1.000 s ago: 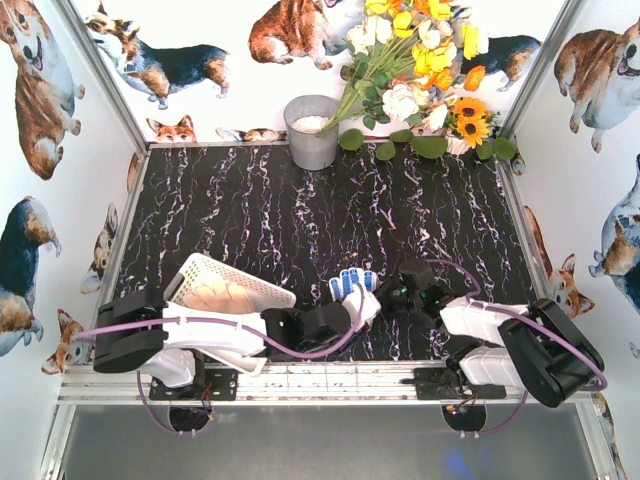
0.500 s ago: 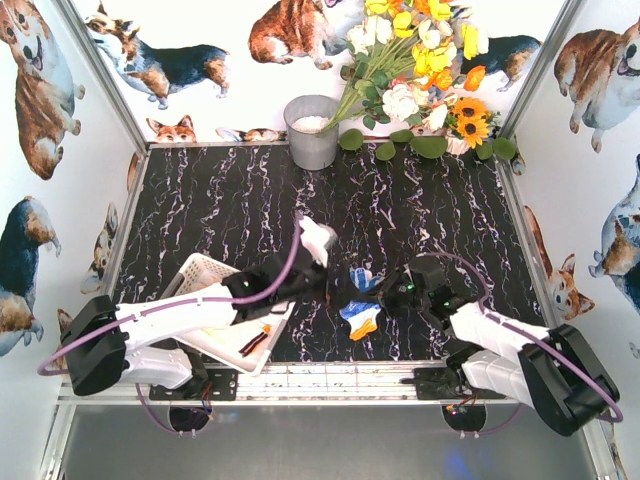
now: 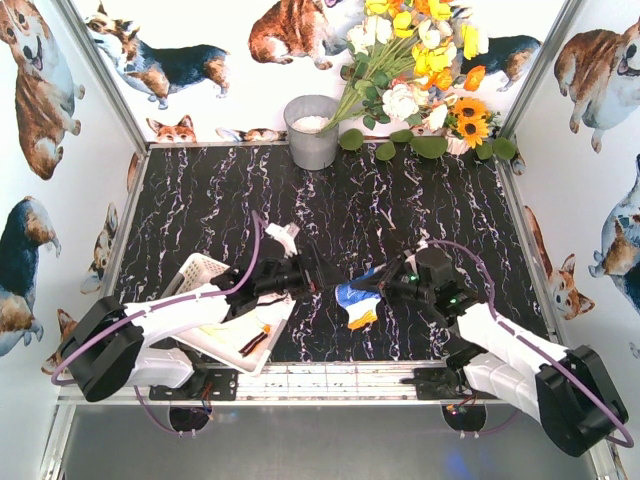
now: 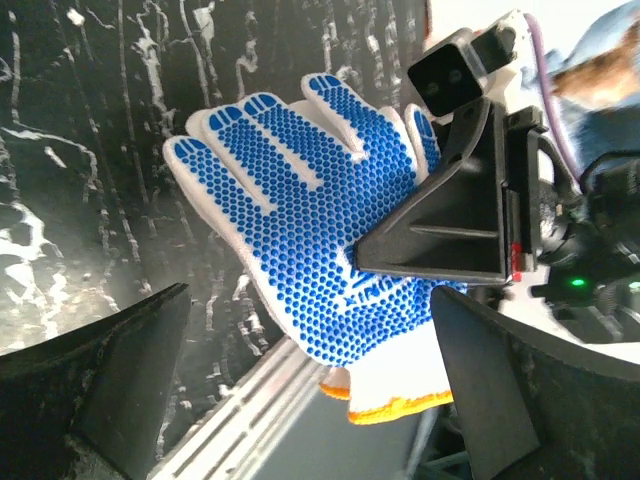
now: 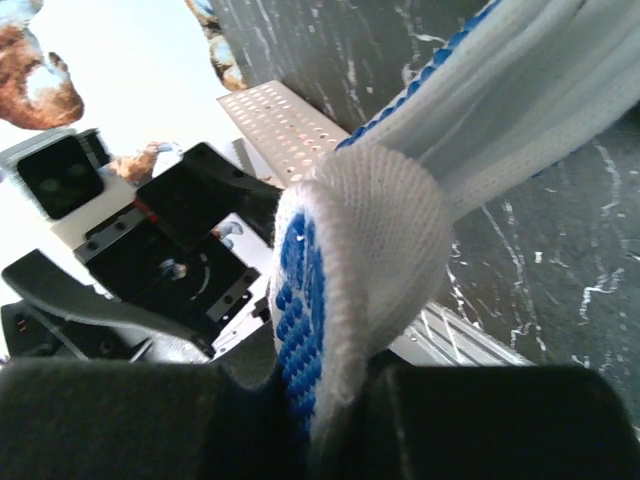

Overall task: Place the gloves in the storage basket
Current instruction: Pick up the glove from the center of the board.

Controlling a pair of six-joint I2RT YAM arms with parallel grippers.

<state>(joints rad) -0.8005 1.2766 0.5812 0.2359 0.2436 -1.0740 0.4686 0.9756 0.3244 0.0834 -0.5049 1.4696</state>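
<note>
The blue-dotted glove (image 3: 356,305) is hanging above the bench (image 3: 220,200), between the two arms, with its orange cuff toward the near edge. The right hand (image 3: 378,291) is pinching a fold of the knit, fingers pressed together on it, probably to offer the glove across. The left hand (image 3: 318,283) is facing the dotted palm, spread wide and touching nothing. The storage basket (image 3: 200,268) is sitting under the left arm, near that open hand, which seems to explain the handover.
</note>
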